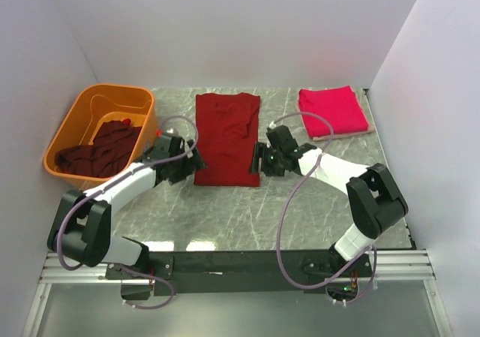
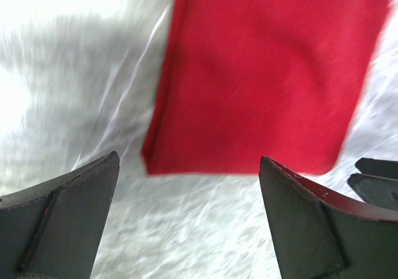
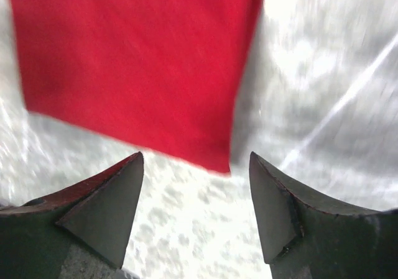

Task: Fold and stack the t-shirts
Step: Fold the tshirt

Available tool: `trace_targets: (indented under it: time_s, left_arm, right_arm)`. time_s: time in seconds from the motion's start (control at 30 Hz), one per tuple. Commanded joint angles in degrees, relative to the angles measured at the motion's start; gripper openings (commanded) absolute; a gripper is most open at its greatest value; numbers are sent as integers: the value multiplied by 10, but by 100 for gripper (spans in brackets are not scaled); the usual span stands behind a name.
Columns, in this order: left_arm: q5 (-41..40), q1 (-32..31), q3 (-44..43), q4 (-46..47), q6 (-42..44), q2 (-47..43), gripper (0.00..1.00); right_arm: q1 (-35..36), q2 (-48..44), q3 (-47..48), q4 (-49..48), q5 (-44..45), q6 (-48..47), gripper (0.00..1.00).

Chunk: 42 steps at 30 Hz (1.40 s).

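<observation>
Top external view, working outward from the near edge: both arms reach forward from their bases and bend in toward the middle of the tabletop (image 1: 225, 209). The left fingers (image 1: 189, 166) sit just beside the left edge of a dark red t-shirt (image 1: 225, 138), and the right fingers (image 1: 262, 160) sit just beside its right edge, both close to its near hem. Each wrist view shows its own pair of fingers spread apart with only bare stone between them and the hem lying just ahead, so both are released and holding nothing. That shirt lies flat as a long narrow rectangle with the sleeves turned in and the collar at the far end, so I'd judge it partly folded. It probably needs one more fold end to end before it can be stacked. Farther back on the right, a crimson-pink t-shirt (image 1: 332, 110) lies neatly folded into a compact square, which looks finished and is the likely base of the stack. At the far left, the orange tub (image 1: 75, 123) holds a crumpled heap of maroon shirts (image 1: 101, 149), unfolded. By my reckoning, then, one shirt is done, one is midway, and the heap in the tub is left.
</observation>
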<state>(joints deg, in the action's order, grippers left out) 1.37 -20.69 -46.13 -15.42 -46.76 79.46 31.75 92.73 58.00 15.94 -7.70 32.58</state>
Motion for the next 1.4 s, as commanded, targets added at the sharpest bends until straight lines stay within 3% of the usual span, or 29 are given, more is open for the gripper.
trace_targets:
  time_s: [0.0, 0.07, 0.2, 0.37, 0.5, 0.7, 0.77, 0.8, 0.87, 0.9, 0.93, 0.97, 1.1, 1.37]
  left_arm:
    - [32, -4, 49, 28, -18, -20, 100]
    - [32, -4, 58, 42, -24, -13, 97]
    - [12, -4, 56, 50, -29, 17, 80]
    - [14, -4, 46, 64, -26, 58, 65]
    - [-6, -4, 46, 50, -21, 70, 48]
    - [5, -4, 51, 64, -19, 83, 39]
    - [8, -4, 52, 71, -21, 90, 34]
    - [9, -4, 52, 72, -19, 94, 27]
    - [8, -4, 52, 66, -21, 99, 15]
    - [9, -4, 52, 63, -21, 99, 1]
    - [14, -4, 53, 61, -20, 96, 1]
    - [15, -4, 63, 58, -20, 91, 1]
    - [-7, -24, 111, 26, -46, 39, 1]
    - [-50, -178, 199, -138, -167, -140, 1]
  right_arm:
    - [4, -27, -42, -38, -46, 13, 74]
    - [4, -21, -46, -36, -42, 14, 73]
    - [4, -3, -54, -33, -29, 15, 70]
    - [4, 18, -50, -46, -28, 17, 55]
    - [4, 30, -49, -50, -26, 22, 50]
    - [5, 53, -51, -55, -28, 28, 45]
    - [6, 54, -56, -66, -29, 35, 39]
    - [6, 56, -55, -65, -31, 35, 36]
    - [9, 57, -58, -67, -43, 39, 18]
    - [11, 55, -61, -68, -48, 39, 12]
    - [16, 46, -67, -72, -46, 42, 2]
    - [23, 40, -80, -70, -43, 46, 0]
    - [47, -15, -141, -58, -33, 65, 0]
    - [146, -181, -238, 40, -13, 116, 0]
